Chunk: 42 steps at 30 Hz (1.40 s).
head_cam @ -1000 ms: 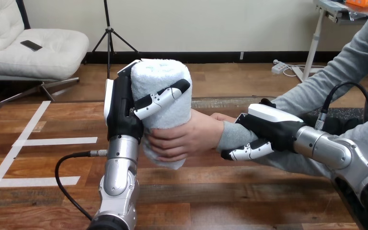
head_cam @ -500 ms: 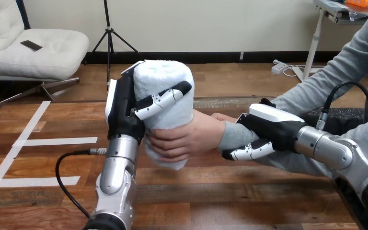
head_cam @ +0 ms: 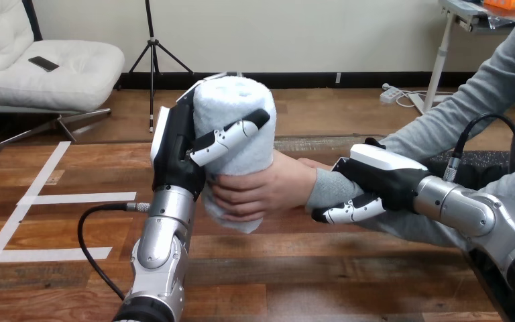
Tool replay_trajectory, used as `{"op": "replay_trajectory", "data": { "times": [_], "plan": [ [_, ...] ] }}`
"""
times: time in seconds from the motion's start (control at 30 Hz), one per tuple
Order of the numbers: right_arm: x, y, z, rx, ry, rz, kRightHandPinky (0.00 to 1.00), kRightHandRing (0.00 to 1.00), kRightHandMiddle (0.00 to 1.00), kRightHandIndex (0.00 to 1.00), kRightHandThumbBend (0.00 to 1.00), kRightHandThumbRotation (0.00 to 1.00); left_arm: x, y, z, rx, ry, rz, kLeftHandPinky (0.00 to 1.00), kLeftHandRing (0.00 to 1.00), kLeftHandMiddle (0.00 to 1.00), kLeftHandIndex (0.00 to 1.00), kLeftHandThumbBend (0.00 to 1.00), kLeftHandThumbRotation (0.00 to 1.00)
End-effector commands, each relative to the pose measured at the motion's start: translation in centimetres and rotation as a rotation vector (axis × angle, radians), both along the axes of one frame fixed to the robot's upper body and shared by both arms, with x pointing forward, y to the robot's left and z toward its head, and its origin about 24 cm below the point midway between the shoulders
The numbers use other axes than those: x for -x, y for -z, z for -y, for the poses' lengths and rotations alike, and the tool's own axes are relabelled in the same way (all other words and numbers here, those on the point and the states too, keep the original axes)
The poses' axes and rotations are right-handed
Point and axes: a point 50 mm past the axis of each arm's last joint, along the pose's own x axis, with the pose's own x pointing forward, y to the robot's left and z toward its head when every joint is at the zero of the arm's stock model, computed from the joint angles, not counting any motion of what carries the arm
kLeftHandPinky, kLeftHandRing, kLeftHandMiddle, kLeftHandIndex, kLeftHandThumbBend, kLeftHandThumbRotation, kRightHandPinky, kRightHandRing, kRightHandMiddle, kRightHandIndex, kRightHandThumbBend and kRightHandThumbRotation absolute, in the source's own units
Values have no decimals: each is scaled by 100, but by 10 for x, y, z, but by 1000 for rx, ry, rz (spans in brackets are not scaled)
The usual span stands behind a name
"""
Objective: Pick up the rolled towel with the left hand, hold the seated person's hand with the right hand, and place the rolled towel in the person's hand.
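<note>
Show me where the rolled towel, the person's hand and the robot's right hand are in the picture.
rolled towel (head_cam: 238, 100), head view, on its side near the top.
person's hand (head_cam: 271, 186), head view, on the back of the hand.
right hand (head_cam: 383, 161), head view, on its white back shell.

Clasping the rolled towel (head_cam: 238, 107) upright in the left robot hand (head_cam: 178, 157), well up over the counter (head_cam: 308, 268). Sharing it with the person's hand (head_cam: 265, 191), wrapped round the lower half just right of that robot hand and below its crossing finger. Further right, closing the right robot hand (head_cam: 375, 181) round the person's wrist (head_cam: 325, 188), fingers curled underneath, back on top. Keeping the person's hand between the two robot hands. Leaving tape strips (head_cam: 74, 198) flat on the counter, well left of the left robot hand.
</note>
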Motion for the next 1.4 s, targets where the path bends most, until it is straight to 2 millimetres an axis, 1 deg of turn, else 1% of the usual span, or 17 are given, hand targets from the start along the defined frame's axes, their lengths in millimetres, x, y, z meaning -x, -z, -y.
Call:
{"op": "replay_trajectory", "data": {
  "times": [0.0, 0.2, 0.43, 0.63, 0.83, 1.07, 1.23, 1.37],
  "plan": [
    [-21, -53, -21, -83, -66, 195, 22, 25, 30, 29, 50, 48, -9, -27, 3, -48, 35, 113, 74, 78, 79, 83, 100, 75],
    [-21, -52, -21, -85, -67, 197, 22, 25, 30, 29, 50, 47, -7, -26, -3, -68, 31, 116, 79, 82, 83, 86, 100, 81],
    [-20, -51, -20, -80, -63, 192, 22, 26, 31, 29, 50, 48, -4, -25, -9, -65, 38, 128, 83, 86, 86, 88, 100, 84],
    [-20, -50, -19, -86, -63, 189, 22, 26, 31, 30, 50, 49, 0, -24, -12, -67, 51, 140, 90, 91, 91, 91, 100, 87],
    [-19, -50, -18, -88, -59, 186, 22, 26, 30, 30, 51, 49, 4, -23, -16, -79, 55, 147, 98, 98, 97, 96, 100, 90],
    [-18, -49, -17, -83, -59, 181, 22, 26, 31, 31, 51, 49, 9, -22, -19, -93, 43, 155, 100, 100, 99, 99, 100, 92],
    [-18, -48, -17, -83, -58, 177, 24, 28, 33, 34, 52, 49, 12, -21, -21, -91, 39, 156, 100, 100, 100, 100, 100, 92],
    [-18, -48, -16, -78, -53, 162, 26, 30, 35, 37, 55, 50, 15, -21, -21, -84, 39, 156, 100, 100, 100, 100, 100, 92]
  ]
}}
